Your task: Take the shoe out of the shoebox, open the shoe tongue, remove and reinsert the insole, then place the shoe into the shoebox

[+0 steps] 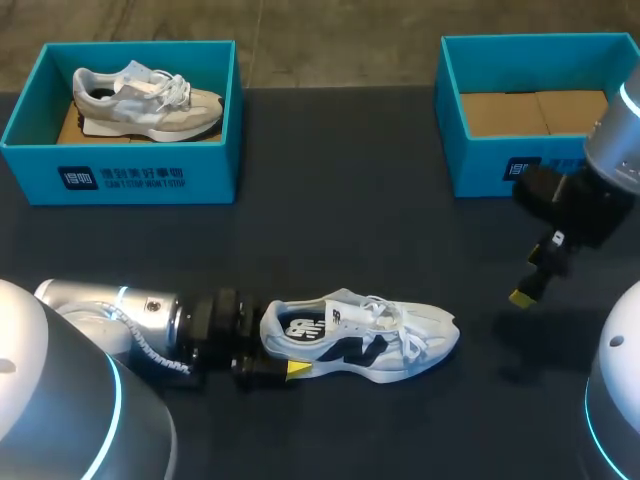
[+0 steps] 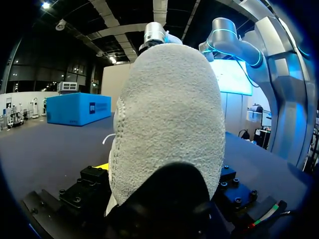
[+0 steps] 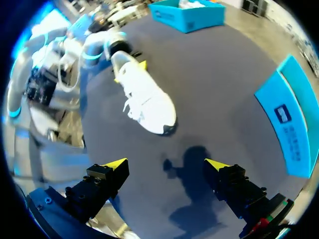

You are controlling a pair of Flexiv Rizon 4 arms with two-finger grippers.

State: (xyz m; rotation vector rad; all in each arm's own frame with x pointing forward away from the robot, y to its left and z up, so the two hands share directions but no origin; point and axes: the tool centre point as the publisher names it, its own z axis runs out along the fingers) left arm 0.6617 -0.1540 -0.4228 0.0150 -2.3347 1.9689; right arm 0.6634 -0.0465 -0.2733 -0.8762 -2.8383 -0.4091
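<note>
A white shoe with navy side panels (image 1: 365, 335) stands upright on the dark table, toe pointing right; the right wrist view shows the same shoe (image 3: 144, 97) ahead of the fingers. My left gripper (image 1: 275, 358) comes in low from the left and grips its heel. That heel (image 2: 167, 124) fills the left wrist view between the fingers, one yellow tip (image 2: 102, 166) just showing. My right gripper (image 1: 530, 285) hangs open above the table, right of the toe and apart from it. Its yellow tips (image 3: 115, 164) stand wide with nothing between them.
A blue shoebox (image 1: 130, 175) at the back left holds a grey and white shoe (image 1: 150, 100). A second blue shoebox (image 1: 480, 165) at the back right shows only its cardboard floor. It stands close behind my right arm.
</note>
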